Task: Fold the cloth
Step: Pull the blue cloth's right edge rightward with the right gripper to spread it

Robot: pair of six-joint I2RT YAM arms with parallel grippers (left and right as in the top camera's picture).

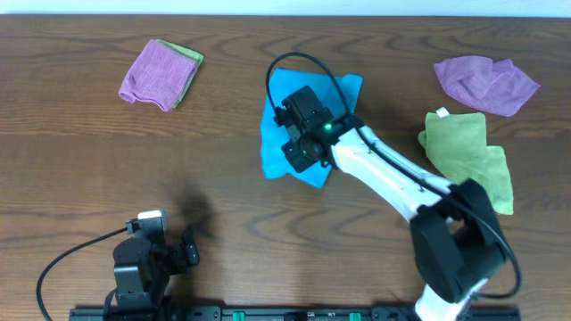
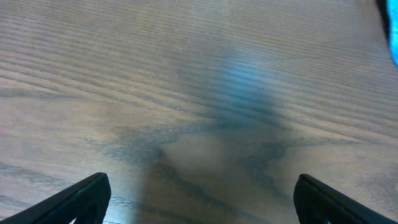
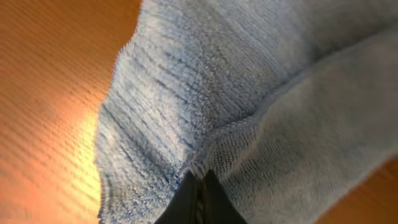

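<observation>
Desk: a dark brown wood-grain desk with a faint sheen filled nearly the whole overhead view.
Room: only a pale strip showed past the desk's far edge at 12 o'clock. A black rail ran along the near edge at 6 o'clock.
Cloth: the sky-blue fuzzy microfibre cloth lay rumpled just above the desk's centre, partly hidden under the right arm.
Right claw: the right claw was closed, its tips pinching a hemmed edge of the blue cloth where one layer lapped over another.
Left claw: the left claw was spread wide and held nothing, over bare wood at about 7 o'clock, well apart from the blue cloth.
Other cloths: a folded purple cloth lay on a yellow-green one at 10 o'clock. A crumpled purple cloth lay at 2 o'clock. A loosely folded yellow-green cloth lay at 3 o'clock, just beside the right arm.
</observation>
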